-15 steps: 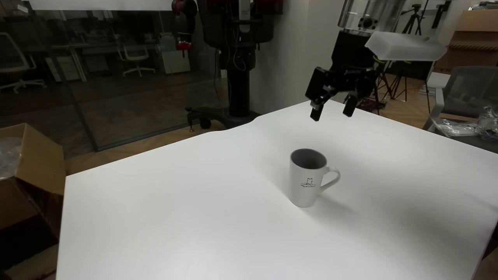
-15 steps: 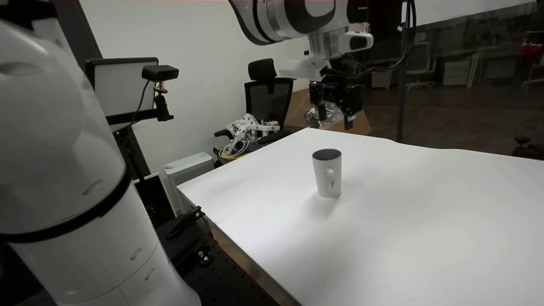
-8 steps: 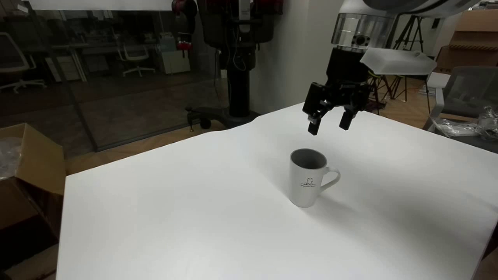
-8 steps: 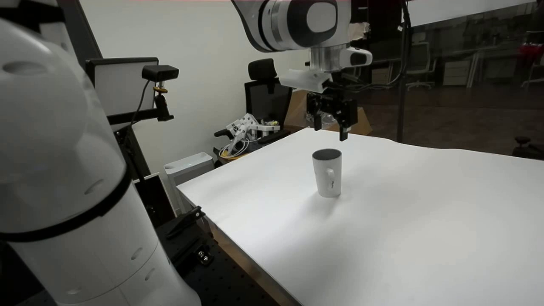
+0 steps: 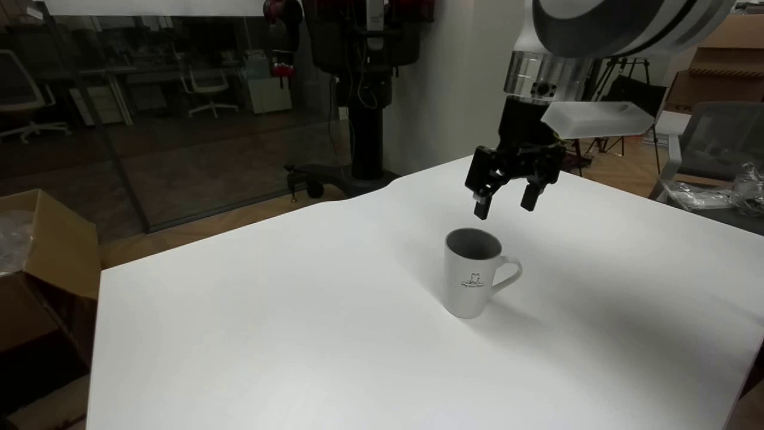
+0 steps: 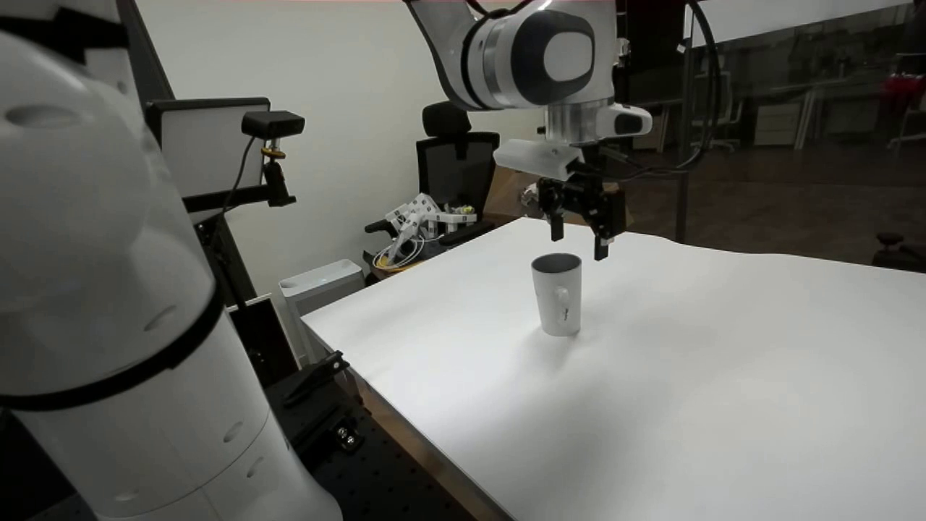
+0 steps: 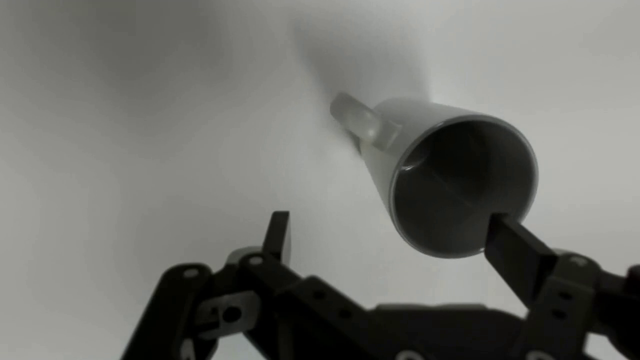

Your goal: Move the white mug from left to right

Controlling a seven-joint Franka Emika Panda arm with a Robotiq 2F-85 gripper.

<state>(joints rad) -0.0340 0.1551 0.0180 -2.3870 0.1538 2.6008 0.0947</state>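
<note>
The white mug (image 5: 467,292) stands upright on the white table (image 5: 268,340), with its handle and a small dark drawing on its side showing. It also stands upright in an exterior view (image 6: 548,304). My gripper (image 5: 505,206) is open and empty above the table, higher than the mug and apart from it; it also shows in an exterior view (image 6: 579,242). In the wrist view, the mug's dark inside (image 7: 450,195) lies right of centre, with its handle to the upper left. The right finger of my gripper (image 7: 390,217) overlaps the mug's rim in that view.
An open cardboard box (image 5: 59,245) stands on the floor beyond a table edge. A chair with items on it (image 6: 456,174) is behind the table's far edge. The robot's white base link (image 6: 130,325) stands beside the near table edge.
The gripper has come down closer to the mug's height, still open. In an exterior view it has lately shifted a little downward in the picture. The mug has not moved.
</note>
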